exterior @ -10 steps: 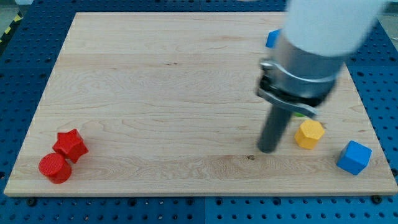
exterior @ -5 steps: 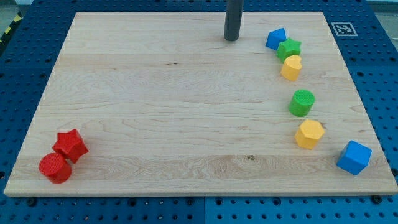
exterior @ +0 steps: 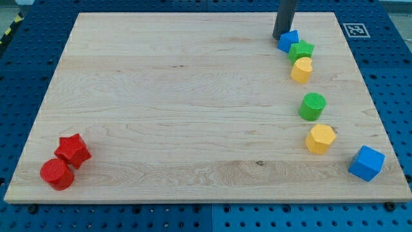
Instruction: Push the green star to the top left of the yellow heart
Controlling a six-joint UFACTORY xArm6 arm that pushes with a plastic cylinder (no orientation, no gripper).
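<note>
The green star [exterior: 300, 50] lies near the view's top right, touching the yellow heart [exterior: 300, 69] just below it and a blue block [exterior: 288, 40] at its upper left. My tip [exterior: 280, 37] stands on the board just left of the blue block, touching or nearly touching it, up and left of the green star.
A green cylinder [exterior: 312, 106], a yellow hexagon [exterior: 319, 138] and a blue cube [exterior: 366, 162] run down the view's right side. A red star [exterior: 72, 150] and a red cylinder [exterior: 56, 174] sit at the bottom left. The wooden board [exterior: 174, 103] ends just above my tip.
The rod swept from the view's lower right to the top middle, then moved right to the blue block. The blue block and the green star have shifted slightly right; the other blocks have not visibly moved.
</note>
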